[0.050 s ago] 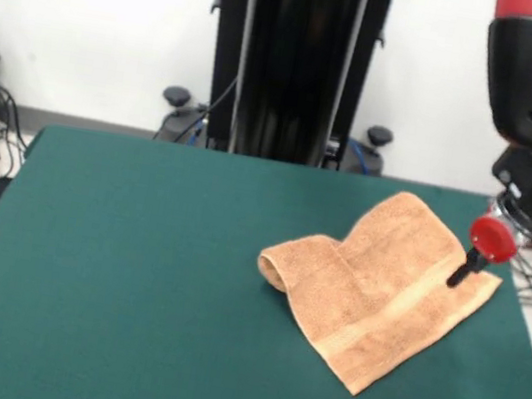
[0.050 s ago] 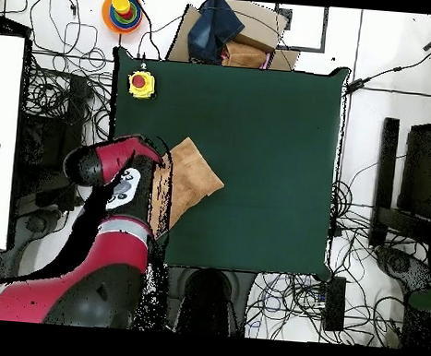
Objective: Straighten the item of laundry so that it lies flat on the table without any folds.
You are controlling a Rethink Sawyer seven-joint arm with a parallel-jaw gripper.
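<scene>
Towel part-folded on the green surface, arm over its edge.

The green surface [image 1: 132, 280] is wide and mostly bare, and the red and black arm [image 2: 105, 214] reaches over one side of it. The tan towel [image 1: 383, 289] lies toward that side, mostly spread, with a pale stripe band running across it and one end rolled back on itself into a soft hump. The end effector [image 1: 461, 275] points down at the towel's edge by the stripe; whether it is open or closed on cloth I cannot tell. Terry cloth like this is probably light, limp and a little grippy on felt, so it should drag and drape rather than slide stiffly. The best hold looks to be the rolled end's loose corner, pulled outward and away from the spread part.
</scene>
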